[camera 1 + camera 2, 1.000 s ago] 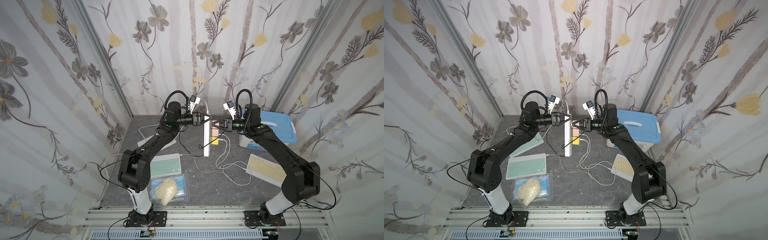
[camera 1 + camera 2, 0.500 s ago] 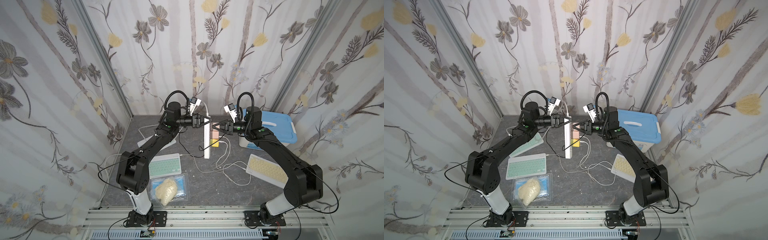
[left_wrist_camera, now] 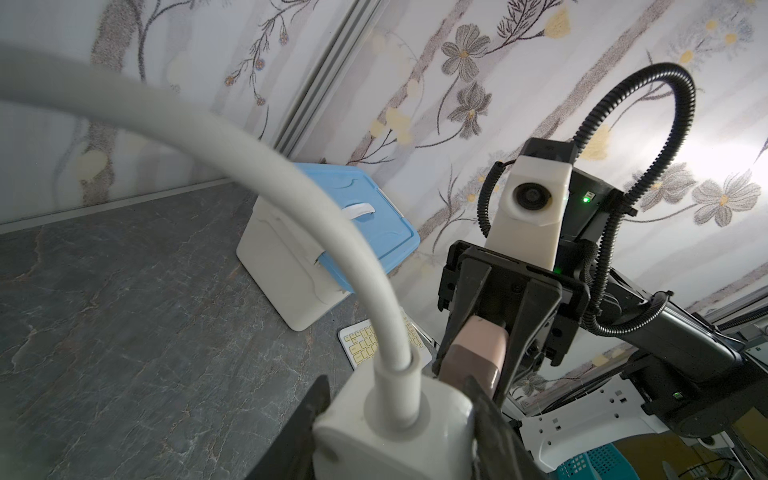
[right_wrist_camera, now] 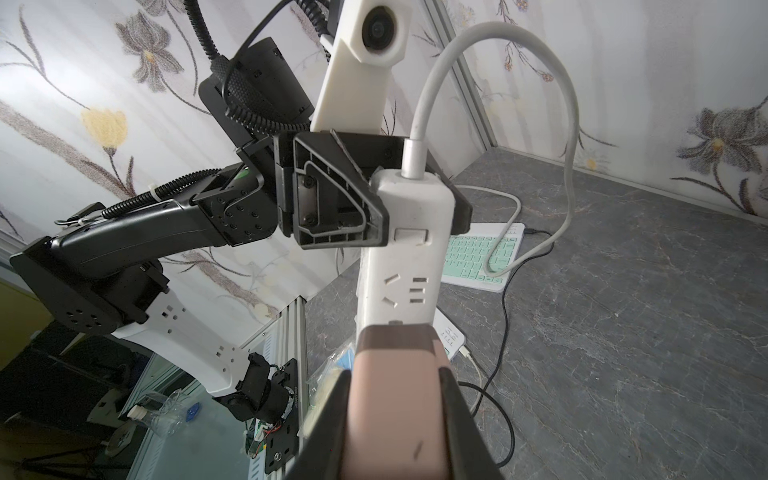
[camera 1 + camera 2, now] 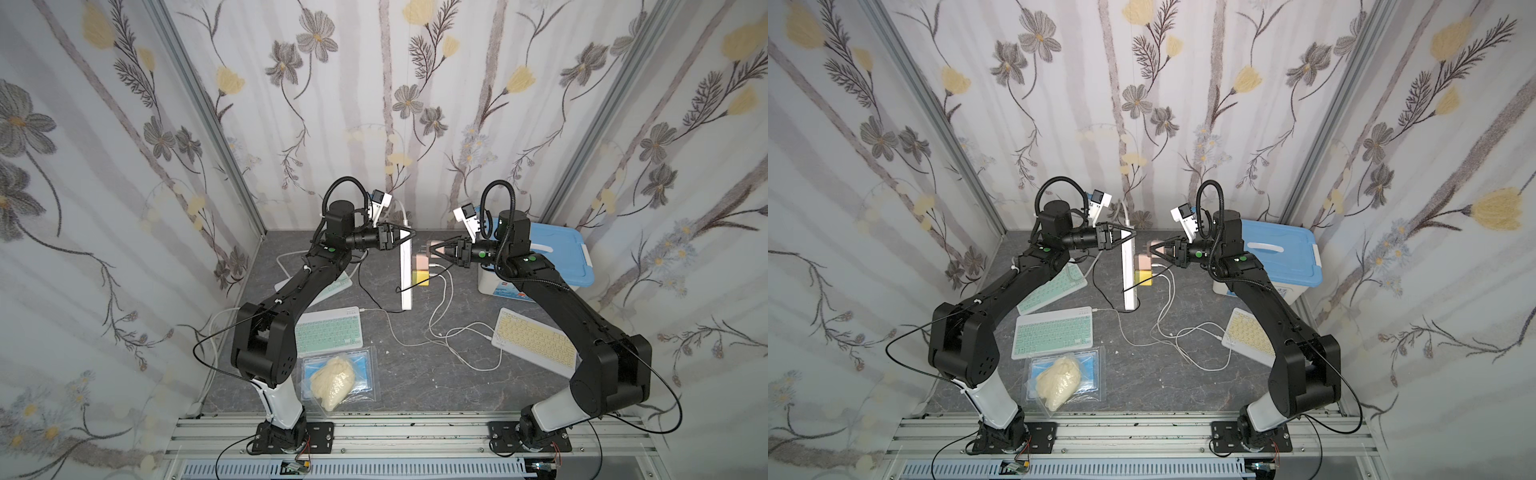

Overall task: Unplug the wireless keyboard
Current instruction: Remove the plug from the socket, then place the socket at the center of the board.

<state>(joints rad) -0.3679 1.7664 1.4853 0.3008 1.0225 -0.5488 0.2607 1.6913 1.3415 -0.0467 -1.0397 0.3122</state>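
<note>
In a top view the left tool [image 5: 410,237] clamps the cord end of the white power strip [image 5: 406,286], the right tool [image 5: 432,249] facing it gripping a pink adapter [image 5: 435,242] at the strip; the left wrist view shows the adapter between that tool's fingers [image 3: 534,320], the right wrist view a green keyboard [image 4: 478,257] beyond on the counter [image 4: 623,332].

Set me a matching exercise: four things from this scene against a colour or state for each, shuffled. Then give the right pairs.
1 power strip
2 pink adapter
3 yellow keyboard
4 storage box

a blue lid
b between the jaws of the right gripper
c lying flat, nothing gripping it
d clamped at its cord end by the left gripper

Pairs: 1-d, 2-b, 3-c, 4-a
</note>
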